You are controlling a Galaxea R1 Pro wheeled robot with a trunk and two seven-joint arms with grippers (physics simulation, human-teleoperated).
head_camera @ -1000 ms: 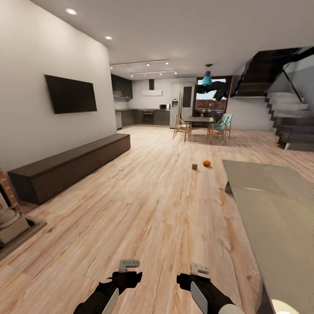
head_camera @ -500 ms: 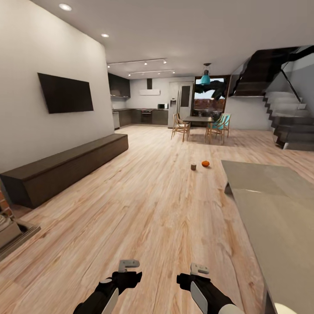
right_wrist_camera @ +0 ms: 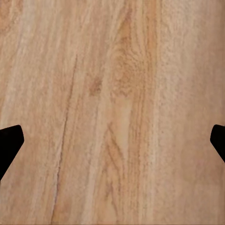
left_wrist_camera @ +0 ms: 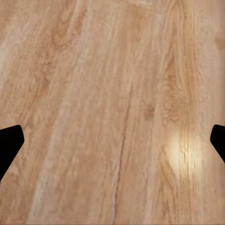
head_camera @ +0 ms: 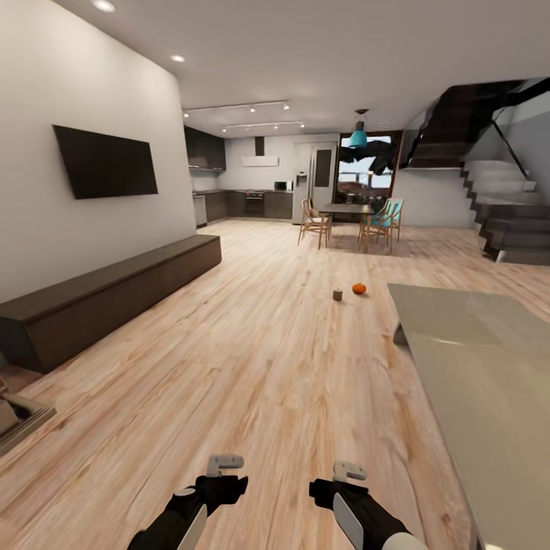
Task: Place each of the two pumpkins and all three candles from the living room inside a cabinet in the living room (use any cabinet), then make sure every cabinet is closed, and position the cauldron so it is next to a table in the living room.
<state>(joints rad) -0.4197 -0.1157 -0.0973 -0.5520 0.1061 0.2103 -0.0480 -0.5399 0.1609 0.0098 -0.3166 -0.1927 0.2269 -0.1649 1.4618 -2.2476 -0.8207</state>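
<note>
So the pumpkin point(head_camera: 359, 288) was sitting way out on the wood floor point(head_camera: 252, 359), well ahead of both sets of jaws and a bit toward the right gripper's side, nowhere close to reach. Just beside it stood a small brownish stubby thing point(head_camera: 337, 294), maybe one of the candles, too small for me to say for sure.

My guess on handling: a little round pumpkin like that was probably light and rigid, not fragile, but the ribbed curved skin looked like something that could roll or squirt out of a pinch. I'd have come down from above and taken it across its widest part, fingers on opposite sides, not by the stem stub.

Looks-wise it was a bright orange blob, round, resting on the floor; ribs and stem didn't resolve from that far off.

The left gripper point(head_camera: 226, 461) and right gripper point(head_camera: 349, 470) both hung low over bare floor, each with its jaws spread wide and nothing between them. In the wrist views the dark fingertips point(left_wrist_camera: 8, 140) point(right_wrist_camera: 8, 140) sat at the far edges with only floorboards in the gap.

The cabinet point(head_camera: 114, 294), that long low dark brown unit, ran along the wall off beyond the left gripper's side, all fronts looking closed. A big pale table point(head_camera: 473, 359) stretched out past the right gripper's side.
</note>
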